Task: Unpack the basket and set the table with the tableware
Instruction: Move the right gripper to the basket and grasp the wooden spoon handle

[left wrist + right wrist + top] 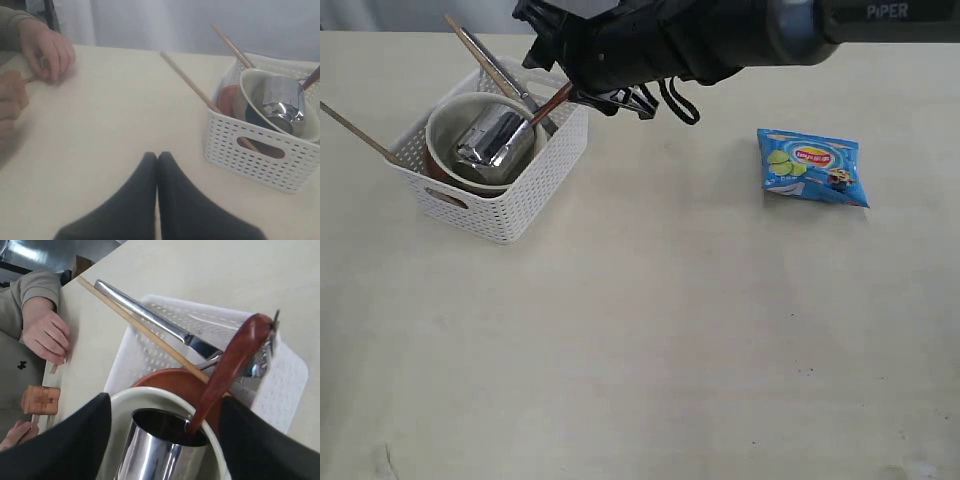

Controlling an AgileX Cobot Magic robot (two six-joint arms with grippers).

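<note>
Right hand (pixel 165 440) — spread wide — above steel cup (pixel 150 460) in basket (pixel 292 375).

Left hand (pixel 157 160) pinched fully closed, right hand (pixel 167 407) spread wide apart

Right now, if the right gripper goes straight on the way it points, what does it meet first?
Probably the steel cup in the cream bowl, straight ahead of the open right gripper; the wooden spoon leans close beside that line, and depth is unclear.

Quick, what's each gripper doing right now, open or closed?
Left gripper: closed, empty.
Right gripper: open, holding nothing, over the basket.
</note>
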